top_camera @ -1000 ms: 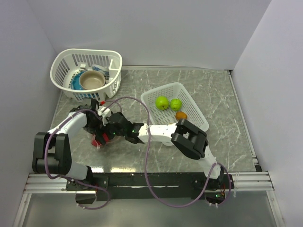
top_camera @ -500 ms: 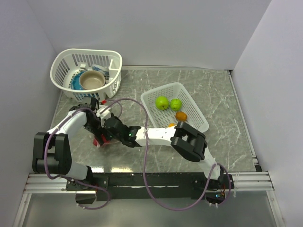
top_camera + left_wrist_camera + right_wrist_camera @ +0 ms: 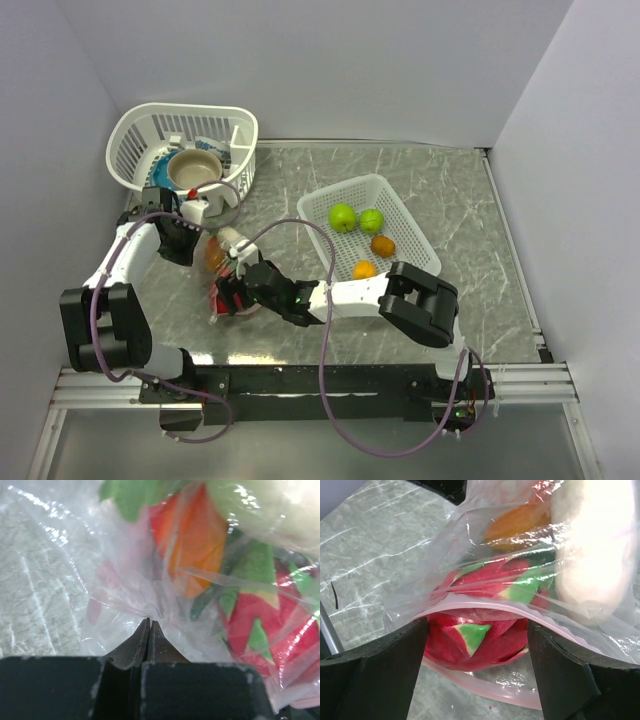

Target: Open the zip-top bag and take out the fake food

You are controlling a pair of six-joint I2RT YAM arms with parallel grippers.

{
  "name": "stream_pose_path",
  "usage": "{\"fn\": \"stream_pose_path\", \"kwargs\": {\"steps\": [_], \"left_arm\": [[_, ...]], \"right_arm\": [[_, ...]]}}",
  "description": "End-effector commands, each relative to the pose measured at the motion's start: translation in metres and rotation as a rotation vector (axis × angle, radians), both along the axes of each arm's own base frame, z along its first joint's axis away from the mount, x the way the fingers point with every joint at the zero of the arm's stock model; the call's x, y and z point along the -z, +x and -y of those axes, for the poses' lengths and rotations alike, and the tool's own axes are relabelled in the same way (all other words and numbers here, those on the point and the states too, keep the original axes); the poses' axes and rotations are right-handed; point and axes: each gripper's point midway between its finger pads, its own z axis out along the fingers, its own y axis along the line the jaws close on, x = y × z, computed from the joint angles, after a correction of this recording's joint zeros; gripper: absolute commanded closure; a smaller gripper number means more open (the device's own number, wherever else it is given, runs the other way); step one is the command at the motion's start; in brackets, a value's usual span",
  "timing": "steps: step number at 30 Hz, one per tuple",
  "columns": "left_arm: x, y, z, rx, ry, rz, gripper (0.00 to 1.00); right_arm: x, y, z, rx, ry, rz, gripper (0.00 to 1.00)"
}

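The zip-top bag (image 3: 222, 265) hangs tilted above the table, and my left gripper (image 3: 198, 243) is shut on a fold of its clear plastic (image 3: 155, 611). Fake food shows through the film: an orange piece (image 3: 197, 540) and a red-and-green fruit (image 3: 260, 625). The bag's pink zip strip (image 3: 485, 602) gapes open toward my right gripper (image 3: 476, 650). That gripper is open, with one finger (image 3: 395, 670) on each side of the red-and-green fruit (image 3: 470, 640) lying in the mouth. A pale piece (image 3: 590, 545) fills the bag's right side. In the top view my right gripper (image 3: 233, 297) sits at the bag's lower end.
A white rectangular basket (image 3: 408, 215) right of centre holds two lime-green balls (image 3: 343, 216) and two orange pieces (image 3: 382, 244). A round white basket (image 3: 130, 140) at the back left holds a tan bowl (image 3: 193, 170). The right arm's purple cable (image 3: 322, 330) loops across the table's middle.
My left gripper rose toward the back, lifting the bag's closed end. My right gripper slid a little right to the bag's mouth, and its jaws narrowed around the red fruit.
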Motion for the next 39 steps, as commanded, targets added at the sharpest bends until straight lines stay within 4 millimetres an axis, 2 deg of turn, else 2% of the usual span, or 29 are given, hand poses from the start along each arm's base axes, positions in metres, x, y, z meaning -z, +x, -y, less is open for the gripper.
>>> {"fn": "stream_pose_path", "kwargs": {"steps": [1,4,5,7,8,9,10,11,12,14,16,21,22,23,24,25,26,27,28,30,36,39], "left_arm": [[-0.011,-0.002,0.012,0.043,-0.053,0.018,0.99],[-0.027,-0.008,0.024,0.067,-0.115,0.016,0.99],[-0.037,-0.019,0.035,0.091,-0.174,-0.010,0.99],[-0.078,-0.016,0.047,0.138,-0.226,0.050,0.99],[-0.108,-0.009,0.050,0.162,-0.237,0.116,0.99],[-0.121,-0.020,0.059,0.180,-0.282,0.097,0.99],[-0.136,-0.021,0.062,0.200,-0.291,0.121,0.99],[-0.161,-0.020,0.064,0.221,-0.295,0.169,0.99],[-0.168,-0.030,0.070,0.236,-0.324,0.146,0.99],[-0.185,-0.036,0.074,0.264,-0.335,0.163,0.99],[-0.187,-0.039,0.075,0.267,-0.332,0.177,0.99],[-0.160,-0.049,0.077,0.261,-0.329,0.120,0.99],[-0.159,-0.047,0.076,0.253,-0.316,0.131,0.99],[-0.155,-0.048,0.076,0.249,-0.311,0.123,0.99],[-0.154,-0.047,0.075,0.246,-0.303,0.126,0.99],[-0.153,-0.046,0.074,0.237,-0.294,0.129,0.99],[-0.149,-0.044,0.072,0.232,-0.270,0.132,0.99],[-0.148,-0.043,0.070,0.229,-0.259,0.132,0.99],[-0.147,-0.042,0.070,0.221,-0.255,0.131,0.99],[-0.149,-0.040,0.073,0.229,-0.249,0.138,0.99],[-0.148,-0.037,0.080,0.231,-0.220,0.146,0.99],[-0.144,-0.036,0.081,0.228,-0.212,0.142,0.99]], "right_arm": [[0.099,-0.009,0.080,0.059,-0.405,-0.083,0.25],[0.096,0.001,0.086,0.098,-0.412,-0.071,0.22],[0.096,0.005,0.089,0.112,-0.414,-0.070,0.22],[0.093,0.014,0.096,0.145,-0.413,-0.067,0.22],[0.089,0.020,0.099,0.164,-0.401,-0.071,0.22],[0.088,0.024,0.104,0.179,-0.400,-0.075,0.22],[0.088,0.028,0.110,0.197,-0.397,-0.075,0.22],[0.084,0.034,0.115,0.215,-0.386,-0.077,0.22],[0.082,0.036,0.119,0.227,-0.386,-0.075,0.22],[0.080,0.040,0.127,0.251,-0.389,-0.070,0.21],[0.077,0.042,0.130,0.267,-0.384,-0.070,0.18],[0.062,0.040,0.124,0.275,-0.311,-0.081,0.02],[0.047,0.040,0.116,0.263,-0.243,-0.068,0.00],[0.041,0.038,0.114,0.251,-0.210,-0.068,0.00],[0.046,0.030,0.117,0.217,-0.201,-0.084,0.00],[0.029,0.030,0.110,0.200,-0.133,-0.066,0.00],[0.024,0.025,0.107,0.171,-0.107,-0.060,0.00],[0.029,0.014,0.110,0.120,-0.098,-0.075,0.00],[0.011,0.013,0.104,0.094,-0.026,-0.053,0.00],[0.005,0.005,0.103,0.050,0.010,-0.040,0.00],[-0.010,0.008,0.100,0.025,0.058,0.008,0.00],[-0.006,0.022,0.095,0.034,0.037,0.016,0.01]]}}
